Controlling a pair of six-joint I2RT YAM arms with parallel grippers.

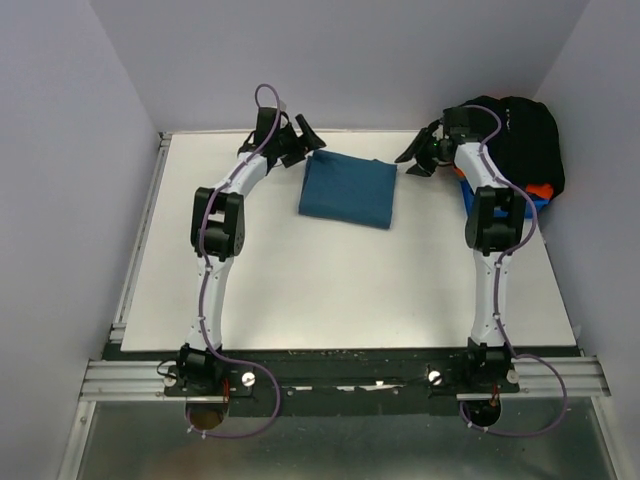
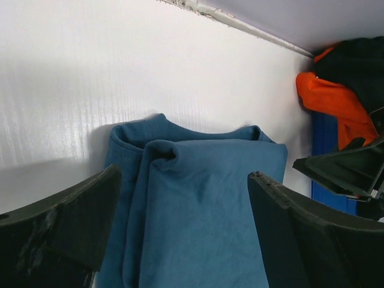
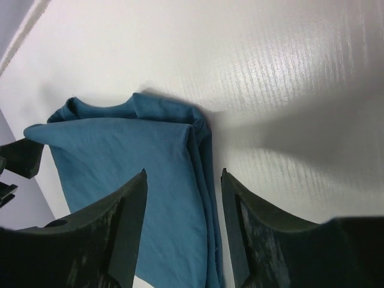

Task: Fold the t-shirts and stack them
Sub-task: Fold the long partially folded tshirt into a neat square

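A teal-blue t-shirt (image 1: 348,190) lies folded into a rectangle on the white table, at the far middle. It also shows in the left wrist view (image 2: 198,210) and in the right wrist view (image 3: 132,174). My left gripper (image 1: 297,141) is open and empty just off the shirt's far left corner. My right gripper (image 1: 415,159) is open and empty just off its far right corner. A black t-shirt (image 1: 520,135) and an orange t-shirt (image 1: 540,190) are heaped at the far right; the orange one shows in the left wrist view (image 2: 327,99).
A small blue plastic bin (image 1: 470,195) stands at the far right under the black and orange heap. White walls close the table at the back and both sides. The arms' bases sit on a rail (image 1: 340,380) at the near edge.
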